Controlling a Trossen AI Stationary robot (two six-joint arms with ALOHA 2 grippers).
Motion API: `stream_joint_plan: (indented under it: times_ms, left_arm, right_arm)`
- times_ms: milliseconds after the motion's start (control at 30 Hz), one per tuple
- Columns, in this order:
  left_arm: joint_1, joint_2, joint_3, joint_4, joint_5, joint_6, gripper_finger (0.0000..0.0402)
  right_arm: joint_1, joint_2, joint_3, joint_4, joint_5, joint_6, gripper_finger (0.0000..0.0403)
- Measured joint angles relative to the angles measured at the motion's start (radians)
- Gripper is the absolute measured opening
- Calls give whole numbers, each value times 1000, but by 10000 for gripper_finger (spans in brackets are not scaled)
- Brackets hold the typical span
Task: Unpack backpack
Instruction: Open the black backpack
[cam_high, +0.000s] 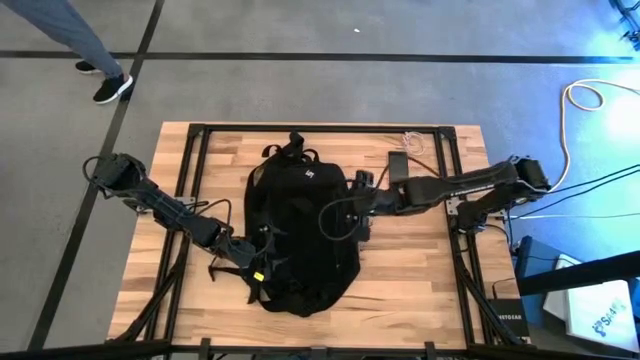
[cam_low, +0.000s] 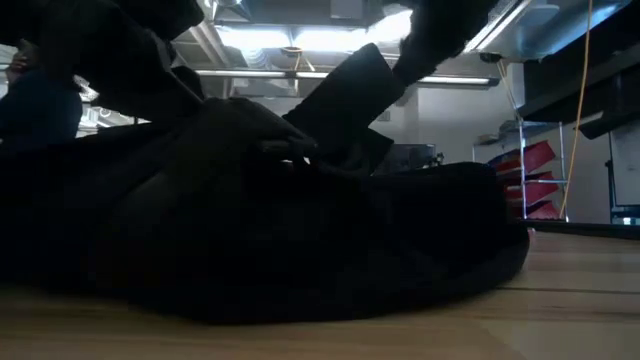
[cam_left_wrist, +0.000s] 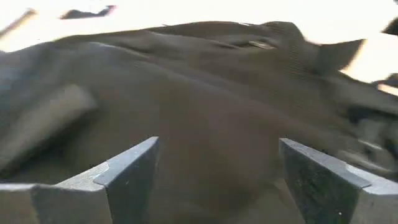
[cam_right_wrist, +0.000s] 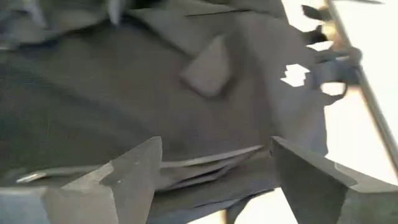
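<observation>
- Here we see the backpack (cam_high: 300, 235) lying flat at the middle of the wooden counter (cam_high: 420, 280), its top loop handle (cam_high: 295, 138) toward the far edge and a small white logo (cam_high: 309, 174) on its upper panel.
- We find the left end effector (cam_high: 262, 262) at the backpack's left side, near the front edge of the counter, where straps and a small yellow tag (cam_high: 257, 274) lie.
- In the left wrist view, we see this end effector (cam_left_wrist: 217, 180) with its fingers (cam_left_wrist: 134, 171) spread wide; dark fabric (cam_left_wrist: 211, 124) fills the gap, and nothing is clamped between them.
- We find the right end effector (cam_high: 358, 205) at the backpack's right side, about midway between the counter's far and front edges.
- In the right wrist view, we see this end effector (cam_right_wrist: 214, 177) also parted wide over folds of dark fabric (cam_right_wrist: 124, 93); we cannot tell whether the tips touch the cloth.
- In the low view, the backpack (cam_low: 300, 250) rests as a dark mound on the counter (cam_low: 560, 300).
- Beside the right arm, we note a small flat dark object (cam_high: 397, 166) near the far right of the counter.
- Beyond the far left corner, a person's leg and shoe (cam_high: 112, 88) stand on the floor.
</observation>
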Motion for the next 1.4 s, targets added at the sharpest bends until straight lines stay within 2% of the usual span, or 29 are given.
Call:
stream_joint_plan:
  times_ms: [67,133,200,300,367,500,733,900,1033,1233,1400]
  left_arm:
    - [-24,0,0,1,111,1,310]
    - [-56,0,0,12,135,-20,310]
    - [-97,0,0,45,147,-26,310]
    - [-196,5,1,120,139,37,310]
    - [-260,5,2,151,88,110,310]
    - [-322,33,5,141,-13,183,310]
    - [-298,160,10,143,-87,210,310]
    - [-267,275,66,154,-147,300,310]
    - [-244,349,113,149,-201,354,310]
    - [-229,367,140,142,-225,364,310]
    - [-207,367,140,128,-230,323,310]
  right_arm:
    - [9,3,-2,-13,-114,22,280]
    - [35,13,-3,-12,-195,32,280]
    - [77,27,-2,-2,-224,32,280]
    - [154,62,-2,-5,-225,18,280]
    - [212,85,-2,-1,-221,-24,280]
    - [310,161,-1,45,-89,-68,280]
    - [347,290,-2,111,60,-71,280]
    - [344,339,-1,151,73,-85,280]
    - [346,358,-1,180,24,-100,280]
    - [347,344,5,197,3,-93,280]
    - [348,343,16,264,-123,-92,280]
